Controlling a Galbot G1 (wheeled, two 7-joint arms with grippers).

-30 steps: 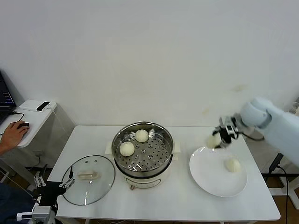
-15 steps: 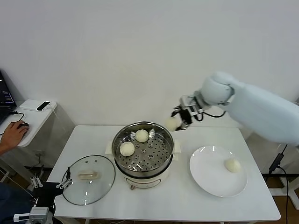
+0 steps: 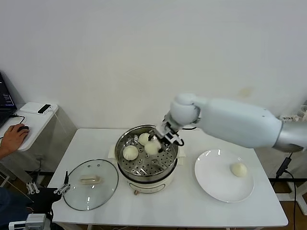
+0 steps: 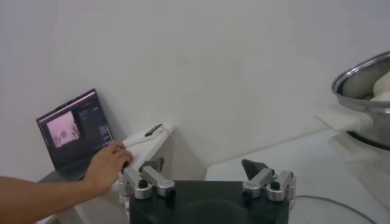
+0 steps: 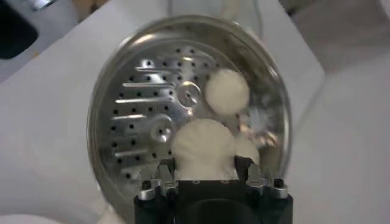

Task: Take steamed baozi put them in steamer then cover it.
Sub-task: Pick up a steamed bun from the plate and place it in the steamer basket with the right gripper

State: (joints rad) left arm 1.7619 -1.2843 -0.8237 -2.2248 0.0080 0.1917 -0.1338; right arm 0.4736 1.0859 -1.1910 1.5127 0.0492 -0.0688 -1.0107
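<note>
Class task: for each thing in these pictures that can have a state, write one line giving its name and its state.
Steamer: uncovered, two baozi on its tray.
Cover: off, flat on the table.
Held baozi: gripped over the tray.
Plate: one baozi on it.
Right gripper: shut on the held baozi.
Left gripper: open, idle near the cover.

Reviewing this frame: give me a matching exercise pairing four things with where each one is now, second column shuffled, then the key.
Things:
1. cover
2. right gripper
3. left gripper
4. plate

Places or states:
A. over the steamer, shut on a steamed baozi
B. flat on the table, left of the steamer
C. right of the steamer, one bun on it
D. open, raised by the table's left edge

Pairs: 1-B, 2-A, 3-D, 4-C
</note>
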